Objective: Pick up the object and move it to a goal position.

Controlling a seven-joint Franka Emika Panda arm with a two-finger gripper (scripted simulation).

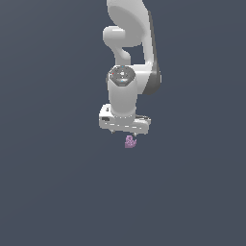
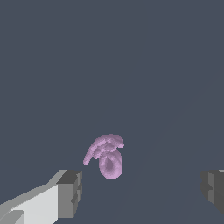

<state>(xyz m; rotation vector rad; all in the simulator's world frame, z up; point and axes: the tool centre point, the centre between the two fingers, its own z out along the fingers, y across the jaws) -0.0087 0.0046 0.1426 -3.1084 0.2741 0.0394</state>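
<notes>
Here, a white Franka Panda arm (image 1: 130, 57) is reaching straight down over a flat, featureless slate-grey surface (image 1: 53, 192), its gripper (image 1: 126, 130) hanging just above the object (image 1: 129, 141), a tiny pink-purple lumpy piece far smaller than the hand itself. The exterior view is taking in the whole arm from its upper links down to the wide white hand, but the fingers are barely showing beneath that hand, so the gap between them is hard to judge from there; the object is peeking out just below the hand's lower edge, slightly toward the exterior view's right of its centre. The wrist view is supplying what the other camera is missing: two grey-tipped fingers (image 2: 70, 192) are standing wide apart at opposite edges of the picture, with the jaws spread fully and gripping nothing, and the object (image 2: 107, 155) is lying on the surface ahead of the gap between them, nearer to one finger than to the other and touching neither. That closer view is also revealing the piece's form, a rounded blob topped by curling, ridged lobes. No brand name, label or writing is appearing on the arm, the hand or the object in either picture. The surroundings are showing as a single uniform dark grey field, with no wall, edge or horizon separating surface from background.
</notes>
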